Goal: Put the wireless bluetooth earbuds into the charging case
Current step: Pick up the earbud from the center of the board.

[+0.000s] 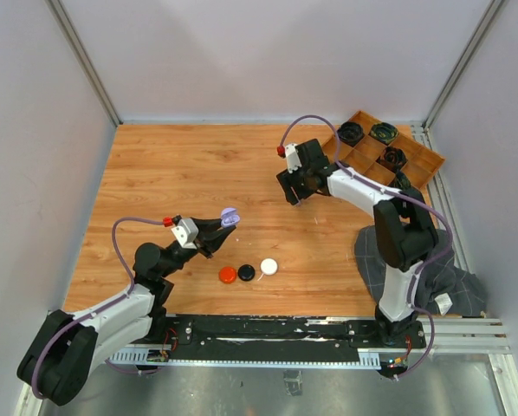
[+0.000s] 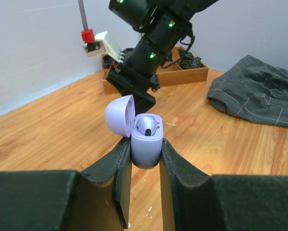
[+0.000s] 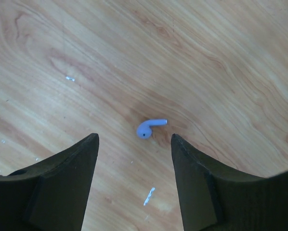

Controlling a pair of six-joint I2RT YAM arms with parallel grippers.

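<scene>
Left pincer point(image 2: 145, 148) pinches open case point(image 2: 146, 142) by its sides, seated bud point(image 2: 146, 126) inside. Right pincer point(image 3: 134, 138) spread above loose bud point(image 3: 149, 128), flat on worktop point(image 3: 230, 57) right of centre. I judge it featherlight, hard, slick, so I'd pinch bulb end squarely.

Glossy plastic charging case point(image 2: 146, 144); matt wood-grain table point(image 1: 198, 173).

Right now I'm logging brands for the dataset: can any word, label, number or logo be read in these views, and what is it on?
No text can be read.
Purple charging case, held in the left gripper: no print on the side that shows.
Loose earbud: unmarked.
White tag on the grey cloth: too small to read.
</scene>
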